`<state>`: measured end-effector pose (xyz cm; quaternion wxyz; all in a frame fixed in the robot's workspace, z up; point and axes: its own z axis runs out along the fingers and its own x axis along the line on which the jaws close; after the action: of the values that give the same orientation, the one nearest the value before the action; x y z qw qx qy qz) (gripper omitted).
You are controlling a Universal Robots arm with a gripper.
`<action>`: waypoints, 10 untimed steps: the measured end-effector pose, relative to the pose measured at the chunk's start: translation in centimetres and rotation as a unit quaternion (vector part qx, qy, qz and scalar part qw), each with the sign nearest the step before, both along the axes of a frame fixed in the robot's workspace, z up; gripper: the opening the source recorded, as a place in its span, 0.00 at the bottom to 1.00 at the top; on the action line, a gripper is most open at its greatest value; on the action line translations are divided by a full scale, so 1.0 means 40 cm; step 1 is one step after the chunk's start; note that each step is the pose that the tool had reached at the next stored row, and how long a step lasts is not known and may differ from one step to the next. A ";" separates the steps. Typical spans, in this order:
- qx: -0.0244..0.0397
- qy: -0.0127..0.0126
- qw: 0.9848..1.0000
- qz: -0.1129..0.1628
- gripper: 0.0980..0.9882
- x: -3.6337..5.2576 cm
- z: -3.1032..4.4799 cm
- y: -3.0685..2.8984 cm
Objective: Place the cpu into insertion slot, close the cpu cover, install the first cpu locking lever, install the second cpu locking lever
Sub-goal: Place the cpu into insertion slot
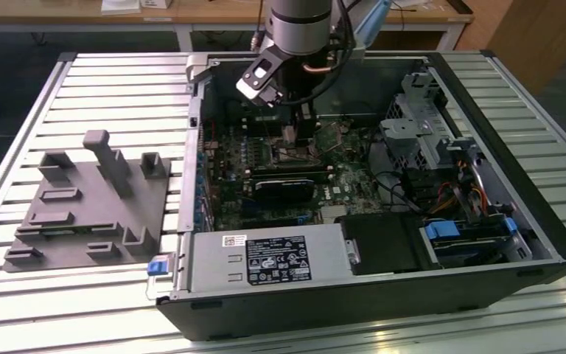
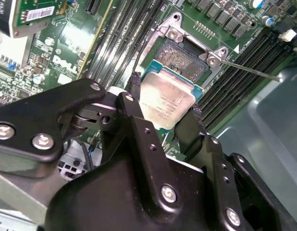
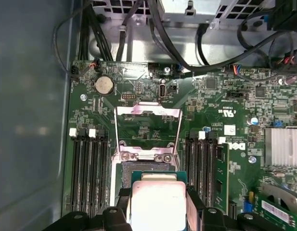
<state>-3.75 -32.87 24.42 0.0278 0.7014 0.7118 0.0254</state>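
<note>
Second wrist view, tool [image 2: 165, 97] clamped on cpu [image 2: 166, 107], over insertion slot [image 2: 181, 57]

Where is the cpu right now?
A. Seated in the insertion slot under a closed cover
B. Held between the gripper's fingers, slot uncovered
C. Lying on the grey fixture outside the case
B: the gripper clamps the cpu by its edges, the insertion slot is bare, and the cpu cover is open.

Exterior view: high, beyond the power supply [image 1: 263, 259] end of the computer case [image 1: 382, 306], looking down in. Both wrist views: close over the motherboard [image 3: 211, 96] [image 2: 66, 43], sharing the cpu [image 3: 158, 202] [image 2: 165, 98]; second seemingly more oblique.
</note>
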 end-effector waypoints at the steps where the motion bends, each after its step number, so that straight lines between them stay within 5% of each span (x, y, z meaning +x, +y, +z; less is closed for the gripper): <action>1: 0.000 0.000 1.000 0.000 0.49 0.000 -0.004 0.000; 10: 0.000 0.000 1.000 0.014 0.49 0.000 -0.032 0.003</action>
<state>-3.75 -32.75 23.16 0.0275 0.6916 0.7213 0.0258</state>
